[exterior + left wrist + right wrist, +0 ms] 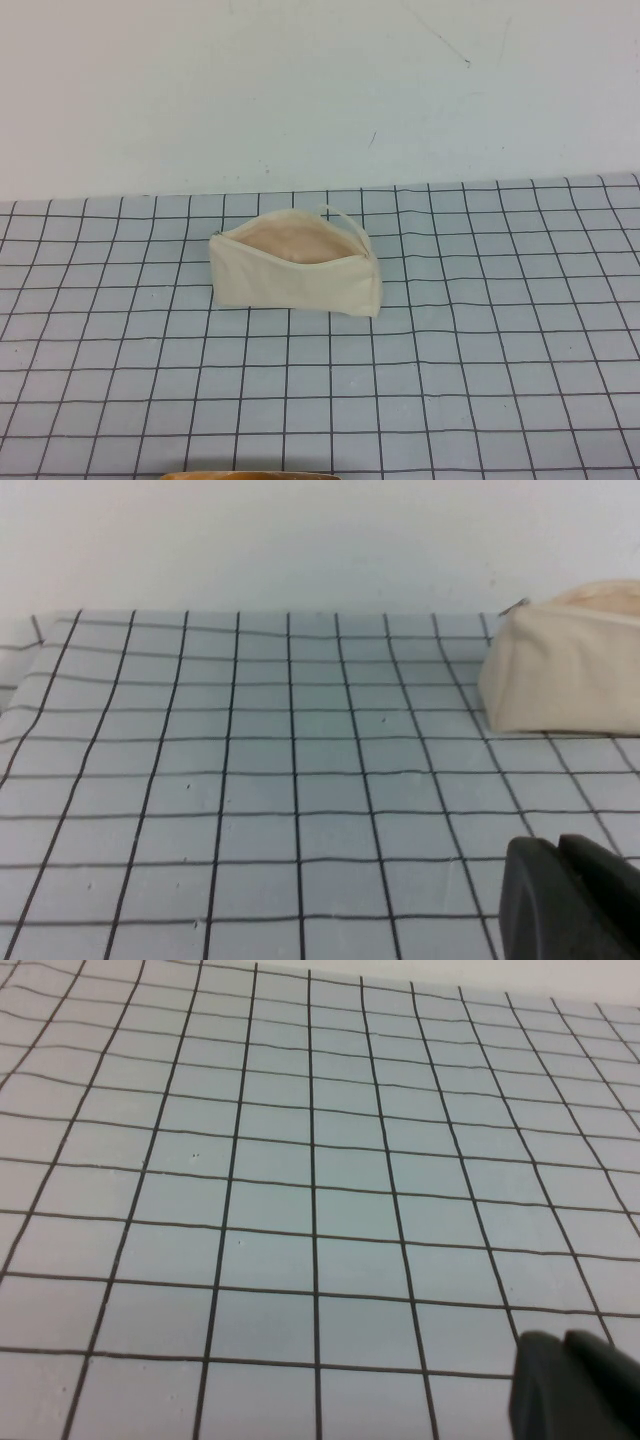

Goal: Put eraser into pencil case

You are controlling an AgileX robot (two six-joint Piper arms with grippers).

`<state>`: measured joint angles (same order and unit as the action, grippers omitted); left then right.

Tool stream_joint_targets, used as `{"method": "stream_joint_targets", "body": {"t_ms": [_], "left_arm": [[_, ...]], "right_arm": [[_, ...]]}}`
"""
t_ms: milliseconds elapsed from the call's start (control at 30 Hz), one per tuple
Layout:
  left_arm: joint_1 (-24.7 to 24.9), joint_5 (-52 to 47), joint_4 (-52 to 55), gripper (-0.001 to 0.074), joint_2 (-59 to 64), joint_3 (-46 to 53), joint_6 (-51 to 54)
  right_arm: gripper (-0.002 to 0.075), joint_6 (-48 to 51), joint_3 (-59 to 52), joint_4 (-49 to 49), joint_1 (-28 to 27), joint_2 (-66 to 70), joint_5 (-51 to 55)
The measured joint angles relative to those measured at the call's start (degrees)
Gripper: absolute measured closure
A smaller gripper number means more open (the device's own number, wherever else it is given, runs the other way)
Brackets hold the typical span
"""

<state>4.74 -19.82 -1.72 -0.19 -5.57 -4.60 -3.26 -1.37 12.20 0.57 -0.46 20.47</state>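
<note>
One pencil case (296, 272) unzipped near surface's (480, 380) far edge, no readable print. Left gripper (572, 900) nearby, right gripper (575, 1385) elsewhere; gripper openings: can't tell.

Illumination is bright, even and diffuse across my tabletop (500, 380), with no glare. The pencil case (296, 272) casts only a faint, soft shadow along its base. In my wrist views, my left end effector (572, 898) and right end effector (578, 1385) appear as dark, out-of-focus shapes, and grid lines bow slightly toward frame edges.
</note>
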Motion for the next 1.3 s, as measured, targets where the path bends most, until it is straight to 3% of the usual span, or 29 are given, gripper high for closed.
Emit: {"method": "stream_joint_targets", "body": {"t_ms": [233, 1300], "left_arm": [[-4.0, 0.2, 0.1, 0.0736, -0.3, 4.6, 0.0], [-4.6, 0.2, -0.2, 0.0736, -0.4, 6.6, 0.0]], "right_arm": [[0.0727, 0.0, 0.0, 0.0, 0.0, 0.0, 0.0], [0.0727, 0.0, 0.0, -0.1, 0.0, 0.0, 0.0]]}}
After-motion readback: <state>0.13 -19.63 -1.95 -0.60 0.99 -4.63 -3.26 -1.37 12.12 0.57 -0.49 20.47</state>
